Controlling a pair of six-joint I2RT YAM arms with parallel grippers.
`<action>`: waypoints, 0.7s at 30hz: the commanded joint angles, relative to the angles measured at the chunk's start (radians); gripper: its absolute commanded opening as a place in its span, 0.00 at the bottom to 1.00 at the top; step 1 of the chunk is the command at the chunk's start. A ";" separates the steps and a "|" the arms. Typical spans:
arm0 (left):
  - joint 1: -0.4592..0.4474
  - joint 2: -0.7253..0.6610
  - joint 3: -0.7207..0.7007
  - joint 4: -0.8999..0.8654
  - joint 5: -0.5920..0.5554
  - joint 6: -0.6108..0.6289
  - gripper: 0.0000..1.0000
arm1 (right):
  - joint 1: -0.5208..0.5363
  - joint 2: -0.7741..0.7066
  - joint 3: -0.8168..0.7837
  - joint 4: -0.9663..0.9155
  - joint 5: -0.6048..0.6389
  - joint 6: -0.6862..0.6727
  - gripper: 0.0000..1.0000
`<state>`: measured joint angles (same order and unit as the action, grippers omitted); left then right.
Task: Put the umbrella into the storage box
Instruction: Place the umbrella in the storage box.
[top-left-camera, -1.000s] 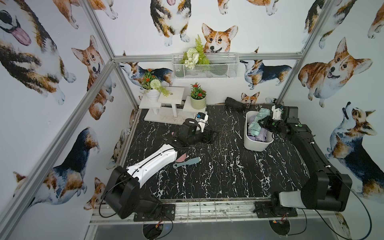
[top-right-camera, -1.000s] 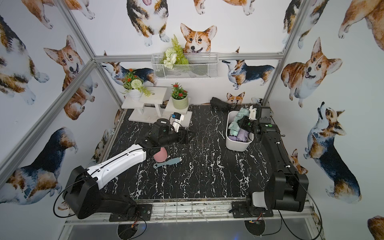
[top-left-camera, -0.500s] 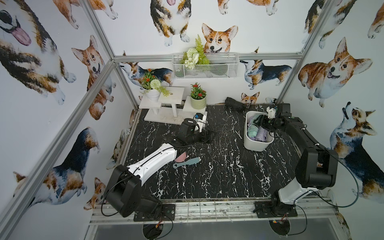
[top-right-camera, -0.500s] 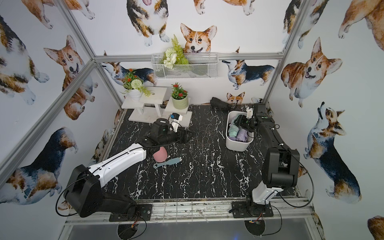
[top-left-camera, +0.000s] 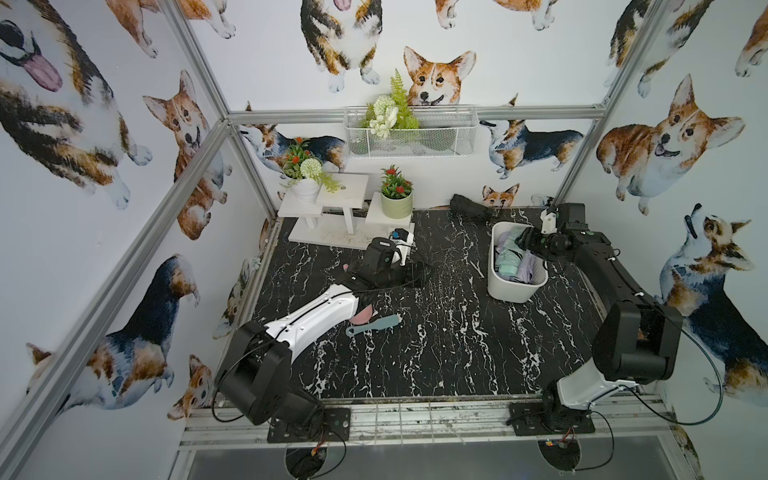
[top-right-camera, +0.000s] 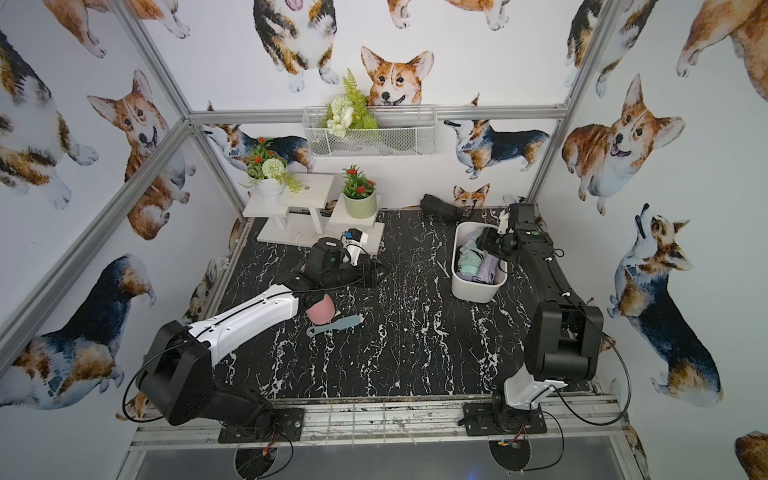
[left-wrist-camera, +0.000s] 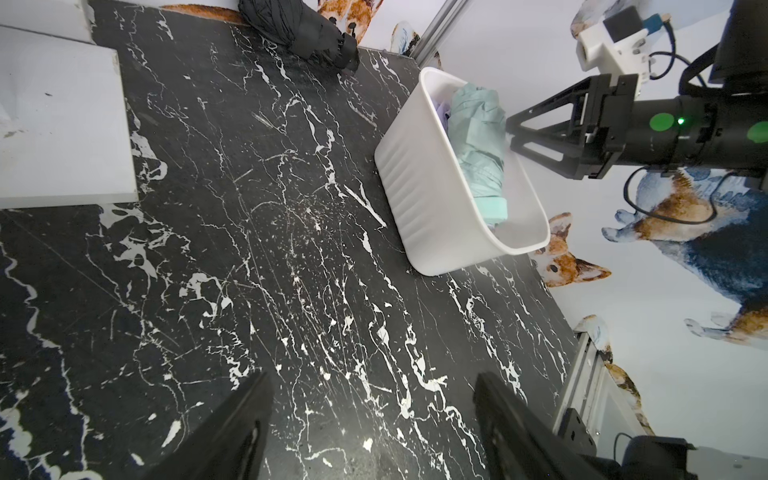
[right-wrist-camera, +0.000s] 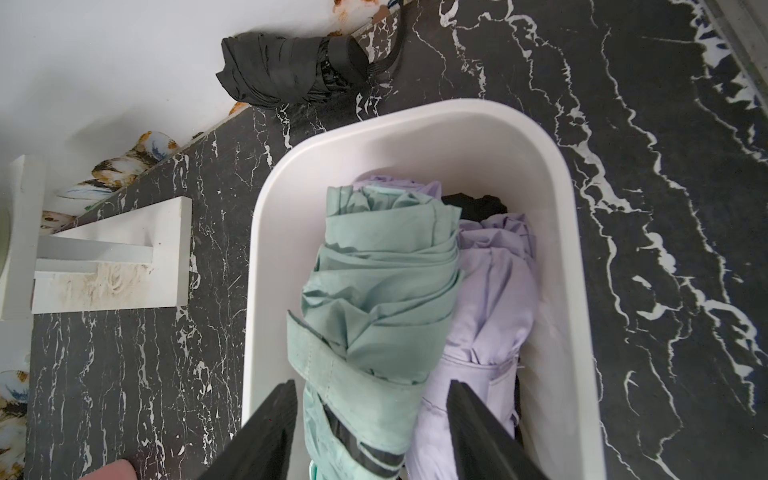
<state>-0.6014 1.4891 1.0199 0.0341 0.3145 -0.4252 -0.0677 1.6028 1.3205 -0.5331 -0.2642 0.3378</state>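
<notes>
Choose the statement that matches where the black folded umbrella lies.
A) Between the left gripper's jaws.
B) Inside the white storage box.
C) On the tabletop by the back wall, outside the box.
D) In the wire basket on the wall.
C: the black umbrella lies on the tabletop against the back wall, beyond the storage box, which shows a mint-green umbrella and a lilac umbrella.

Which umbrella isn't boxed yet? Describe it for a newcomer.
Find the white storage box on the table's right side. Beyond it, against the back wall, lies a folded black umbrella. The mint umbrella and lilac umbrella sit inside the box; this one is outside.
</notes>
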 joint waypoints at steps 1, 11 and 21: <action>0.001 0.004 0.002 0.039 0.009 -0.014 0.81 | -0.001 0.025 0.008 -0.005 0.002 0.033 0.64; 0.003 0.012 0.005 0.032 0.003 -0.007 0.81 | -0.001 0.056 -0.009 0.067 -0.043 0.098 0.25; 0.005 0.037 0.008 0.049 0.018 -0.020 0.81 | -0.001 -0.026 -0.042 0.122 -0.176 0.039 0.00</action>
<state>-0.6003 1.5215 1.0199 0.0486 0.3218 -0.4385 -0.0677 1.5936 1.2812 -0.4740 -0.3504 0.4099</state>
